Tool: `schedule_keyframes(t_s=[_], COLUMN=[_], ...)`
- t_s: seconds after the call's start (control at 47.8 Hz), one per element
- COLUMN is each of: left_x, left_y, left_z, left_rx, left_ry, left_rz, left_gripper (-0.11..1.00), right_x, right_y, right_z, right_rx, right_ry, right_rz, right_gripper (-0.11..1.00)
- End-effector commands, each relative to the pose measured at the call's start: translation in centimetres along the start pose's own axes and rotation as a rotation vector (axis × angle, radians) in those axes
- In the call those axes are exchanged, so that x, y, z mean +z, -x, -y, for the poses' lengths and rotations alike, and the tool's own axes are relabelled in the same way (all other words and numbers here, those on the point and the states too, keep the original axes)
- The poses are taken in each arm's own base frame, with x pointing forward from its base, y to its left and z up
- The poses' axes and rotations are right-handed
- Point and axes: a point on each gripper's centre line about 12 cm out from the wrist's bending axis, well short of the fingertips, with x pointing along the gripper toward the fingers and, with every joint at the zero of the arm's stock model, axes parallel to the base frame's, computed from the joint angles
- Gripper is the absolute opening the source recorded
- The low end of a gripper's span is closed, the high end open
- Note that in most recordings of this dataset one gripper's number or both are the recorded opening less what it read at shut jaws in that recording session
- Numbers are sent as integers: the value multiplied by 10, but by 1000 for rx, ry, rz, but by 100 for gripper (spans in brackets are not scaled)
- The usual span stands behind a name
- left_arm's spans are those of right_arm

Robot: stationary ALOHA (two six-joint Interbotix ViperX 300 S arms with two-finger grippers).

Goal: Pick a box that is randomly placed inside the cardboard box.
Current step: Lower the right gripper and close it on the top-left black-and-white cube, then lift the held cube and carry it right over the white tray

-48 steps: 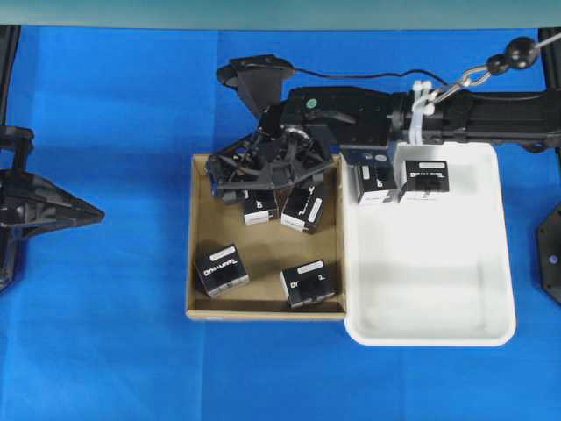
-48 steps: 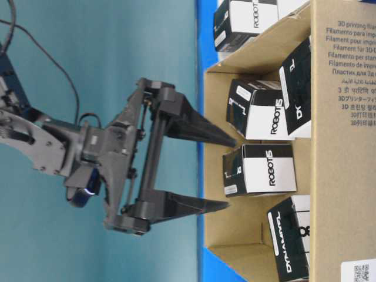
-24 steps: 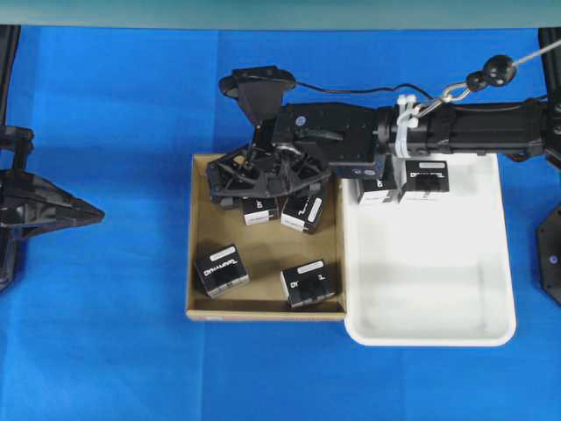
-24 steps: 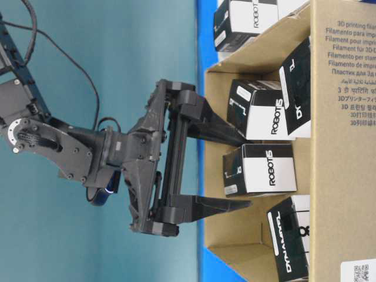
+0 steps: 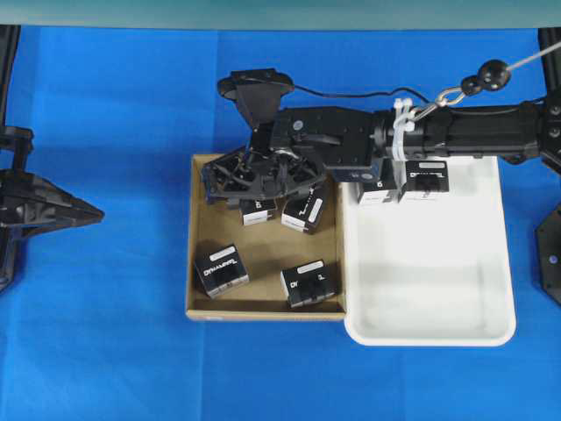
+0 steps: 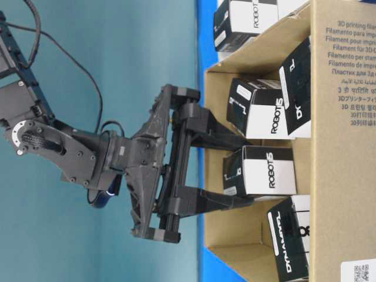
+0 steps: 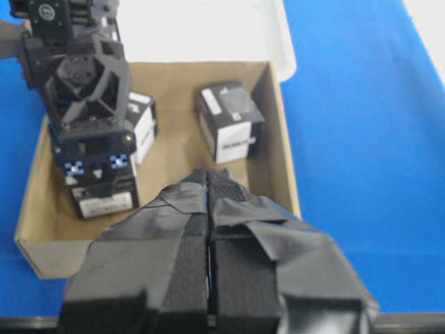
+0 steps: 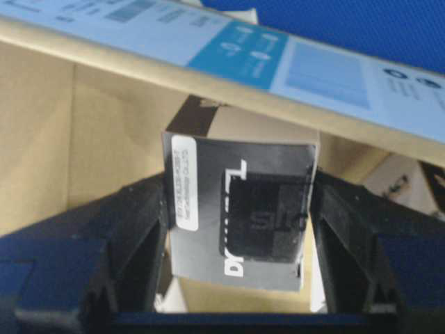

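at the far left of the overhead view the left gripper (image 5: 83, 213) rests over the blue cloth (image 5: 105, 351), well apart from everything else; its own wrist view shows its two taped fingers (image 7: 177, 243) pressed flat together, nothing between them.

next comes the cardboard box (image 5: 200, 263), shallow and brown, touching the white tray (image 5: 438, 324) on its right. four small black boxes sit inside it. two lie along the near wall: one at the lower left (image 5: 220, 270) and one at the lower right (image 5: 308, 283). two lie by the far wall, partly under the right arm: the box (image 5: 259, 211) on the left and its neighbour (image 5: 302, 212) just beside it.

the right gripper (image 5: 254, 180) reaches down into the far part of the cardboard box. in the right wrist view its two fingers (image 8: 135, 229) stand either side of the box, right at its two sides, though a firm clamp cannot be told. the table-level view shows the same pair of fingers bracketing that box.

in the white tray two more black boxes (image 5: 425, 180) stand side by side at the far edge, partly hidden by the arm.
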Motion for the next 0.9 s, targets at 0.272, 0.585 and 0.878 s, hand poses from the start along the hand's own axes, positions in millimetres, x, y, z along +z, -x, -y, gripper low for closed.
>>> schedule_keyframes(t_s=[0.272,0.585,0.878], left_x=[1,1,9], left_y=[-1,0,6], left_z=[0,-1,-1], left_rx=[0,5,5], left_ry=[0,1,28], left_rz=[2,8,40], left_gripper=[-7,-7,-7], right_x=[0,-16,-53], right_y=[75,163,194], right_z=[-17,-12,20], right_rx=[108,192,67], right_ry=[46,188,422], right_rz=[44,85,-27], right_gripper=[61,61,61])
